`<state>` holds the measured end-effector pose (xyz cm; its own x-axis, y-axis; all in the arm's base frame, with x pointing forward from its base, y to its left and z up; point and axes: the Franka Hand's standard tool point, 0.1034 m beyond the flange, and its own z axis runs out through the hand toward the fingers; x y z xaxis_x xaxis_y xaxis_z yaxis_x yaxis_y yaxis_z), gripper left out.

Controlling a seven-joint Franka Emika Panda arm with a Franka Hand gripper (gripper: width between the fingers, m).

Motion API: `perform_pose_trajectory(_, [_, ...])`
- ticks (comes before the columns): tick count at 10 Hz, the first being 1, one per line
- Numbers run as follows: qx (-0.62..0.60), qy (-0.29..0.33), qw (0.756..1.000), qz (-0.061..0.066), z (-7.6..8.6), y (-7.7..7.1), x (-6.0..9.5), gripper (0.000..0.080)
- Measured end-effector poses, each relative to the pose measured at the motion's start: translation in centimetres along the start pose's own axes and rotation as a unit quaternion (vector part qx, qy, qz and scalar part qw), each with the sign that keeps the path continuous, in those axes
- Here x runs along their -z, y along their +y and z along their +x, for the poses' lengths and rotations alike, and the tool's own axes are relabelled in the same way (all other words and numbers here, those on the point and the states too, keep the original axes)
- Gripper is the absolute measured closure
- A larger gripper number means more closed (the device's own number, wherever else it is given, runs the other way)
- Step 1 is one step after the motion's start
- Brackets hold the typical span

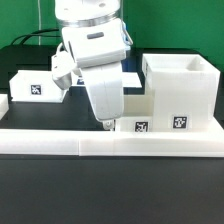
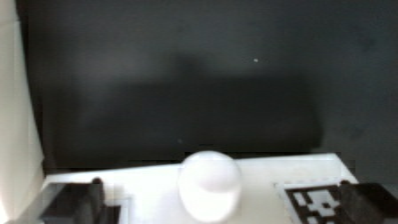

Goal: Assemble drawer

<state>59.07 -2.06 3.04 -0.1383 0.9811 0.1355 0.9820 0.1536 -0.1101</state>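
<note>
The large boxy shell [image 1: 180,85] stands at the exterior view's right, its tag facing front. One small tray [image 1: 38,86] sits at the left. The second tray [image 1: 138,126] lies low at the shell's left side, against the border wall. My gripper [image 1: 106,123] points down at this tray's left end. In the wrist view the tray's white front [image 2: 151,190] with its round knob [image 2: 210,180] and a tag [image 2: 338,198] fills the space between my dark fingers [image 2: 80,205]. My gripper [image 2: 222,208] is spread wide, a finger on either side of the knob. I cannot see whether the fingers touch the tray.
The long low white border wall [image 1: 110,146] runs across the front and shows along one edge of the wrist view [image 2: 18,100]. Black table [image 2: 196,80] lies beyond the tray. A small white piece [image 1: 3,103] sits at the far left edge.
</note>
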Motion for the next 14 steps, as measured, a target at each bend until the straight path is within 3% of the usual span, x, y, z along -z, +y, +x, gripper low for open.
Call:
perform_pose_trajectory(5, [-0.005, -0.011, 1.000, 0.003, -0.2, -0.1, 0.0, 0.0150])
perform_pose_trajectory(7, [-0.004, -0.013, 1.000, -0.014, -1.1, -0.5, 0.1, 0.0150])
perform_pose_trajectory(10, [-0.012, -0.010, 1.000, -0.010, -3.4, -3.2, -0.6, 0.0150])
perform_pose_trajectory(14, [-0.023, -0.007, 1.000, -0.005, -2.7, -5.0, -2.0, 0.0150])
